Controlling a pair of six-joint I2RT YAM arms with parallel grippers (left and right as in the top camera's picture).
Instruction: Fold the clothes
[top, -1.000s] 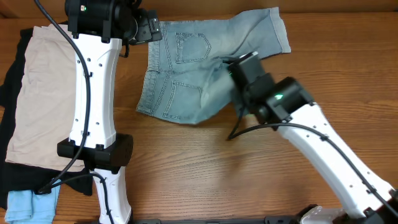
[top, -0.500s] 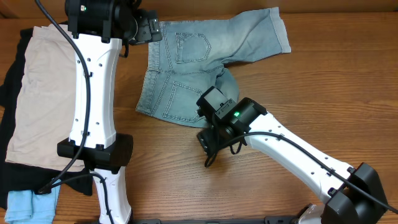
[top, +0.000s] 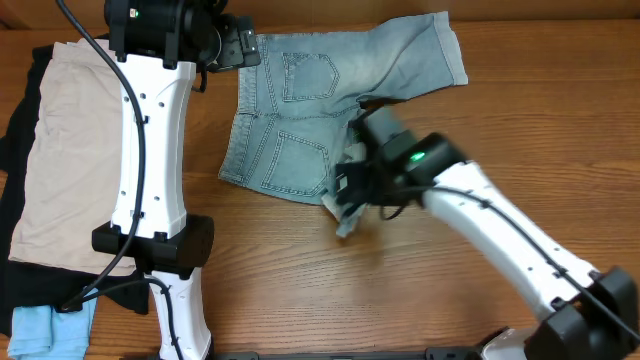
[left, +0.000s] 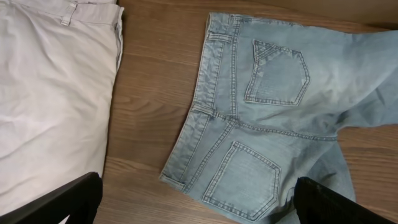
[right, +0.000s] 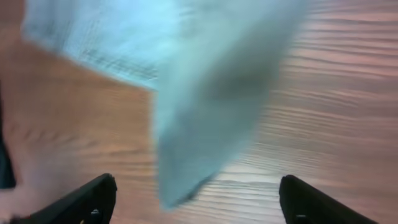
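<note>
Wooden tabletop (top: 520, 100) holds the pale faded-blue denim shorts (top: 290, 130), pockets up, toward its far side. Both the right gripper (right: 198, 202) and left gripper (left: 199, 208) gape, grasping nothing; the unheld leg corner (top: 345, 218) may flop crooked.

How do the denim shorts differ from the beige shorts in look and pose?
The denim shorts are pale blue with stitched back pockets showing; the beige shorts look plain. The denim shorts lie crooked on the table, one leg creased; the beige shorts lie smooth on a black garment. Both are shorts.
</note>
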